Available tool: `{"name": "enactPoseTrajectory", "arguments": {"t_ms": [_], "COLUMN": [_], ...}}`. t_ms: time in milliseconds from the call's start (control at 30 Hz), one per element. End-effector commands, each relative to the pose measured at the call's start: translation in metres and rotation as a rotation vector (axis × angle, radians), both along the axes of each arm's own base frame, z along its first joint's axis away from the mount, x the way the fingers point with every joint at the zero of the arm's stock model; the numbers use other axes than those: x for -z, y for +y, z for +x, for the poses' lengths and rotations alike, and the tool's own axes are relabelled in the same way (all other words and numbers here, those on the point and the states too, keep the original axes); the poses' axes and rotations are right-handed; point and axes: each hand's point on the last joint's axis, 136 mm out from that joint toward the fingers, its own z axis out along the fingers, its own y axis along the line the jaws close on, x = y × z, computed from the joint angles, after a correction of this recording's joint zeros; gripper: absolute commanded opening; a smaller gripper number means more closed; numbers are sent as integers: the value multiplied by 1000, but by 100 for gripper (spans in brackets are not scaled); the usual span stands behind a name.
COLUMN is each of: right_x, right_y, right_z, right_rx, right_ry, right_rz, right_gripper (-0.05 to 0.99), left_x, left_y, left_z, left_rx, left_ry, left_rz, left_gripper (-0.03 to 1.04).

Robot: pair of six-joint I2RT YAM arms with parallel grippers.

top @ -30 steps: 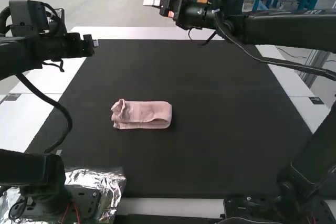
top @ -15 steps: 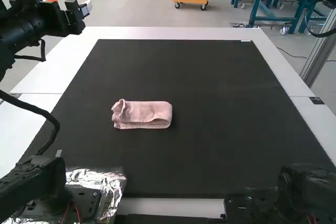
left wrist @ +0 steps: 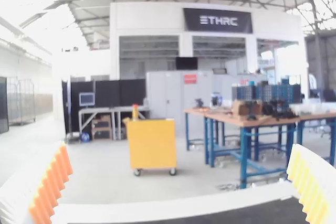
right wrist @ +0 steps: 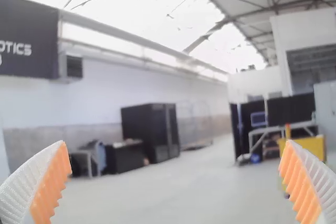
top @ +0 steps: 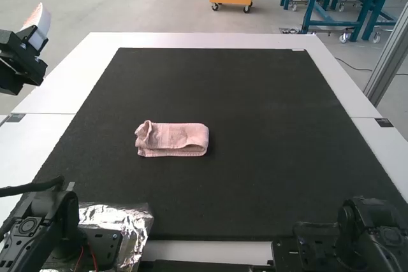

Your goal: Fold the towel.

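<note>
The pink towel (top: 172, 139) lies on the black mat in the high view, folded into a small compact rectangle with layered edges at its left end. My left gripper (top: 39, 23) is raised at the far left edge of the high view, away from the towel. In the left wrist view, the left gripper (left wrist: 181, 187) has its ribbed orange-padded fingers wide apart with nothing between them. The right gripper (right wrist: 176, 184) is likewise spread wide and holds nothing in the right wrist view.
The black mat (top: 255, 93) covers most of the white table (top: 210, 40). Crumpled foil (top: 121, 222) surrounds the left arm's base at the near left. The right arm's base (top: 319, 253) stands at the near right.
The right arm has swung from above the table's far side out of the high view. The left arm has drawn back toward the left edge. The towel has stayed put.
</note>
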Motion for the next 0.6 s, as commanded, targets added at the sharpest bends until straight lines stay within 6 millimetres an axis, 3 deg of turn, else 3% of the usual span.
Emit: {"name": "enactPoseTrajectory", "arguments": {"t_ms": [0,100,333,433,567], "right_x": [5,27,82,118,164], "right_y": [-16,-36,-54,-51,-58], "right_z": [1,25,100,128,153], "right_rx": [134,253,422,445,482], "right_ry": [-19,74,59,55,63], "right_rz": [-2,22,-91,-193,-190], "right_gripper": [91,91,91,91,91], "left_x": [10,16,49,64,99], "left_y": [6,9,10,6,15], "left_z": [5,13,65,80,98], "left_rx": [-30,-54,-66,-49,-121], "left_ry": [46,55,-24,-98,-133], "left_rz": [-15,-8,2,5,36], "left_gripper": [97,97,97,97,97]}}
